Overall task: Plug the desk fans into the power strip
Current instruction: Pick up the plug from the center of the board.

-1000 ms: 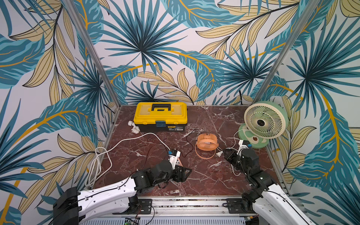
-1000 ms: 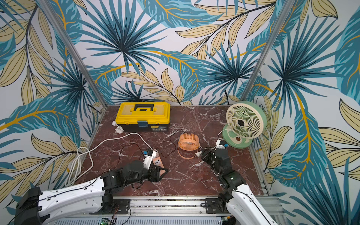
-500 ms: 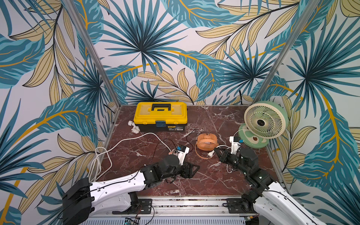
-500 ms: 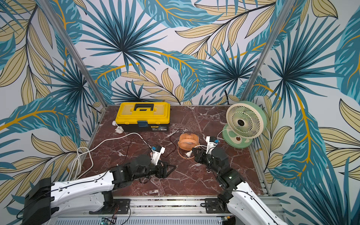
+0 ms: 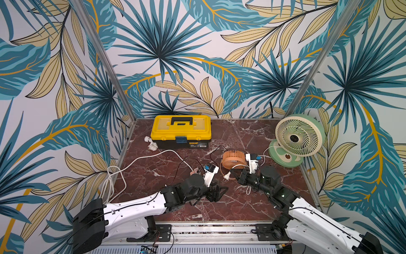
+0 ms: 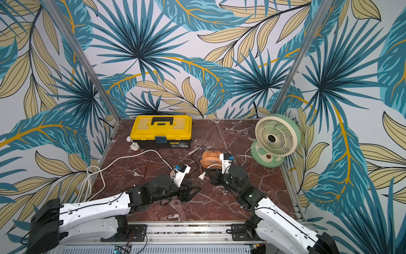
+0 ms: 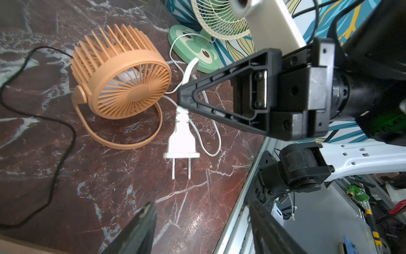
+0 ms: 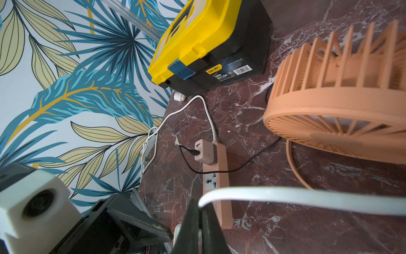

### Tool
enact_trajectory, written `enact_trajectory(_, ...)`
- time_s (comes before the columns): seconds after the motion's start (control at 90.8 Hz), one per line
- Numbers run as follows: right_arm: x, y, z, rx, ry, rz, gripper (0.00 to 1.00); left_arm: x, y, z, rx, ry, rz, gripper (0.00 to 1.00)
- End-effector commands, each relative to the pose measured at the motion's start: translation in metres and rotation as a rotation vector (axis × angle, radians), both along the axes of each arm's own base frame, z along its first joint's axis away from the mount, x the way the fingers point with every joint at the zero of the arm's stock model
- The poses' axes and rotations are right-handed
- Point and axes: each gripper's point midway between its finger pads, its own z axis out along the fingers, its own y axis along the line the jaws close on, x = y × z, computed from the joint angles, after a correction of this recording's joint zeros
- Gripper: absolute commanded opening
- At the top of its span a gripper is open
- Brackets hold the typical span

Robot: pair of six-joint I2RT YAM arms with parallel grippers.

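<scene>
The desk fan (image 5: 299,138), green with a cream grille, stands at the back right. Its white cord ends in a two-pin plug (image 7: 181,143) that hangs well above the marble. My right gripper (image 5: 236,176) is shut on the cord just behind that plug, and the right wrist view shows the cord (image 8: 285,196) pinched between the jaws. The power strip (image 8: 216,182) lies flat beyond it with one socket free. In a top view only the power strip's end (image 5: 194,171) shows past my left wrist. My left gripper (image 7: 202,228) is open and empty, facing the plug.
A small orange fan (image 5: 233,158) sits mid-table, its black cable in a pink USB adapter (image 8: 204,151) on the strip. A yellow toolbox (image 5: 181,132) stands at the back. The strip's thick white cord (image 5: 136,161) loops off the left edge.
My right gripper has carried the plug leftward, off the area by the green fan's base. My left arm has reached right toward it, and its jaws have narrowed a little.
</scene>
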Motion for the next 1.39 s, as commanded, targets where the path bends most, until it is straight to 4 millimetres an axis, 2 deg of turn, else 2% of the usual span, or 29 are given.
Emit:
enact_trajectory(0.0,-0.005,0.013,0.009,0.041,-0.051,0.081,0.0,-0.004,-0.007,0.032,-0.087,-0.085,-0.051,0.71)
enact_trajectory(0.253,-0.007,0.027,0.016,0.099,-0.063,0.148,0.0,-0.005,-0.011,0.037,-0.111,-0.106,-0.069,0.7)
enact_trajectory(0.408,-0.009,0.029,0.02,0.123,-0.069,0.158,0.0,-0.002,-0.012,0.039,-0.099,-0.115,-0.059,0.7)
enact_trajectory(0.628,-0.012,0.024,0.024,0.115,-0.077,0.15,0.0,0.013,0.006,0.038,-0.042,-0.147,0.053,0.69)
enact_trajectory(0.771,-0.014,0.023,0.023,0.111,-0.071,0.152,0.0,0.024,0.022,0.038,-0.011,-0.162,0.151,0.79)
enact_trajectory(0.892,-0.015,0.025,0.027,0.118,-0.072,0.164,0.0,0.024,0.019,0.038,-0.011,-0.163,0.137,0.83)
enact_trajectory(1.08,-0.018,0.027,0.033,0.126,-0.074,0.185,0.0,0.02,0.003,0.033,-0.002,-0.145,0.078,0.75)
enact_trajectory(1.377,-0.016,0.027,0.031,0.125,-0.061,0.177,0.0,0.02,0.0,0.032,-0.013,-0.149,0.067,0.63)
